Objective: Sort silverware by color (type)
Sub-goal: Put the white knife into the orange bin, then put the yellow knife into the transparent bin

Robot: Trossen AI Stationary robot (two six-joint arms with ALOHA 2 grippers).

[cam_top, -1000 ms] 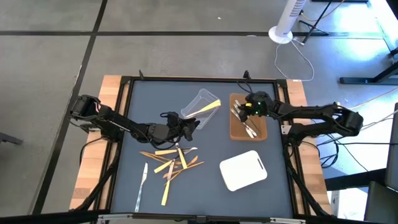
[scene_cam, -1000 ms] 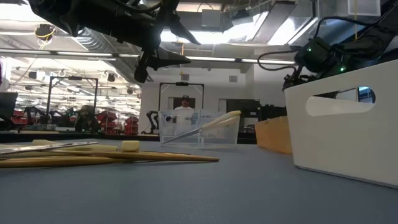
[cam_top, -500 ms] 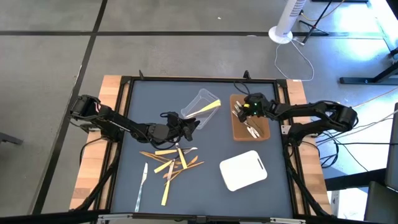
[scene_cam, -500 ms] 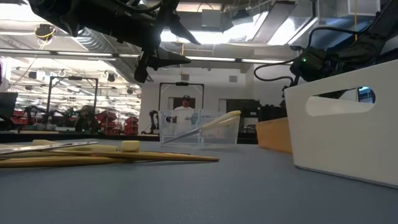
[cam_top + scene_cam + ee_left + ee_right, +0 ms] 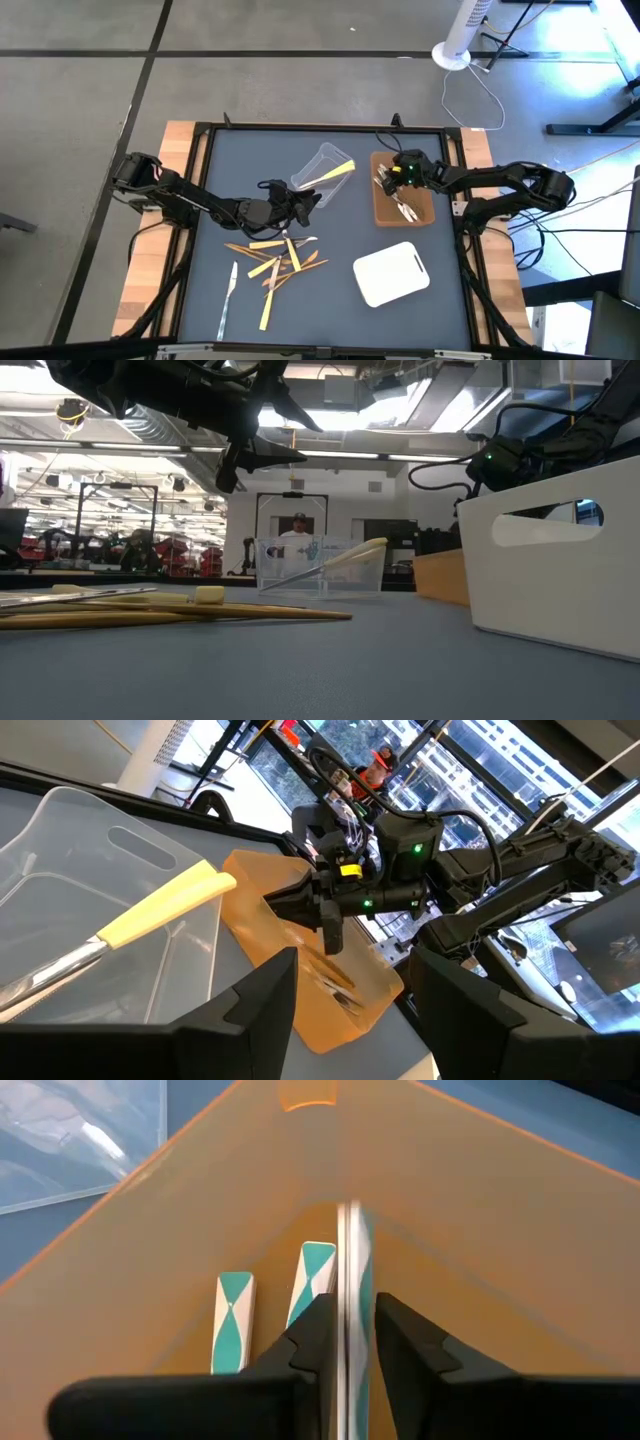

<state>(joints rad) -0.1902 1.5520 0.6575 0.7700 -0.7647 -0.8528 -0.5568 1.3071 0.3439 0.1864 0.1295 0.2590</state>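
- Over the brown flat rectangular tray [image 5: 401,203] at the table's right, the right gripper [image 5: 383,179] is seen; in its wrist view a thin shiny silver utensil [image 5: 347,1330] stands between the two dark fingers [image 5: 308,1342], which sit close on either side of it, and are opening to let it go
- On that tray's floor, two teal-and-white patterned handles [image 5: 233,1323] are made out, and from above a few silver pieces [image 5: 402,206] are seen lying there
- Near the table's middle, the left gripper [image 5: 312,198] is held above the surface with its fingers spread and nothing between them, just beside the clear plastic tub [image 5: 322,172]
- Inside the tub a pale yellow-handled utensil [image 5: 333,174] is laid at a slant, its metal end partly veiled by the tub wall [image 5: 60,965]
- On the dark table mat [image 5: 250,150], below the left gripper, a loose heap of pale yellow and orange-brown sticks [image 5: 277,262] is spread, with one silver utensil [image 5: 226,300] lying apart at its left
- The white flat tray [image 5: 391,273] sits near the front right; in the low view its wall [image 5: 560,565] blocks most of the right arm
- A person [image 5: 296,525] is glimpsed far behind the tub
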